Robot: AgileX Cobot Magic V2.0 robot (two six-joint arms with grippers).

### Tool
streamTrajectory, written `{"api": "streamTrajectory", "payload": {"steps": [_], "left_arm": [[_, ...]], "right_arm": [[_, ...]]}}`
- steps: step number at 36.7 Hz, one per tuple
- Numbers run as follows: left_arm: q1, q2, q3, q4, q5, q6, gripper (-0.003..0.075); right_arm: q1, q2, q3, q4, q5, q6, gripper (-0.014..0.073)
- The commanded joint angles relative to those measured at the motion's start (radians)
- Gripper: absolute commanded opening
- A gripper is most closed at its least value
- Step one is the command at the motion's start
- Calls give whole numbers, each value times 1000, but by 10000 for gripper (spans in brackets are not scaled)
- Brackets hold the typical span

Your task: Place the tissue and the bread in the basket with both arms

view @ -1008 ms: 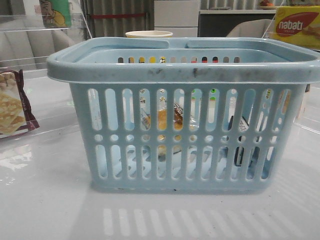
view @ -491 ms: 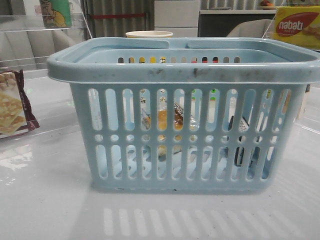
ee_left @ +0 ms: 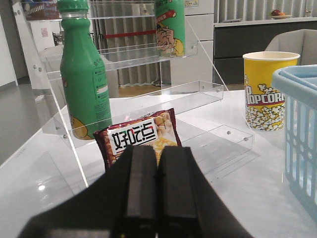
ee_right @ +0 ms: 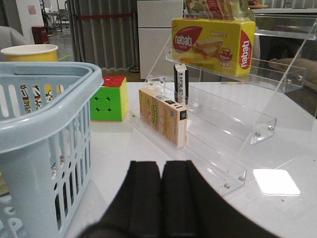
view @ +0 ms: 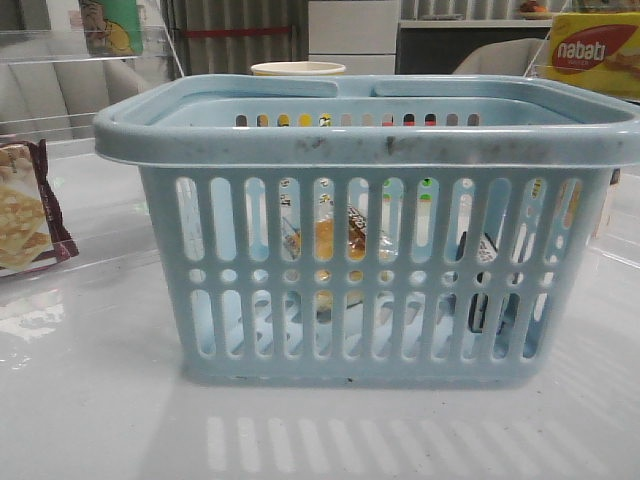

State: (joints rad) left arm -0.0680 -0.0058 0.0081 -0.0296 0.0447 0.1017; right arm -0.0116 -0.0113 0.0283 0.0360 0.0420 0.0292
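Observation:
The light blue basket [view: 370, 150] fills the front view; its side also shows in the left wrist view [ee_left: 299, 129] and the right wrist view [ee_right: 39, 124]. Through its slots I see the bread [view: 325, 240], golden-orange in clear wrap, inside the basket left of middle. The dark tissue pack [view: 484, 285] stands inside at the right. My left gripper [ee_left: 157, 151] is shut and empty, to the basket's left, in front of a cracker bag. My right gripper [ee_right: 162, 166] is shut and empty, to the basket's right. Neither gripper shows in the front view.
A maroon-edged cracker bag [ee_left: 141, 136], a green bottle [ee_left: 84, 74] on clear shelves and a yellow popcorn cup [ee_left: 265, 89] stand on the left. On the right are a clear stepped shelf [ee_right: 233, 124] with a yellow nabati box [ee_right: 213, 42], a small carton [ee_right: 163, 116] and a puzzle cube [ee_right: 109, 99].

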Motion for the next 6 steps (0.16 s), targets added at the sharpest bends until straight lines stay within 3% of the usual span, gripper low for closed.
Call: {"api": "streamTrajectory", "payload": {"steps": [1,6], "left_arm": [[-5,-17,-2,-10,-88,-1,98],[-5,-17,-2,-10,-88,-1,98]], "right_arm": [[-3,-17,2,0,-97,-11,57],[-3,-17,2,0,-97,-11,57]]}}
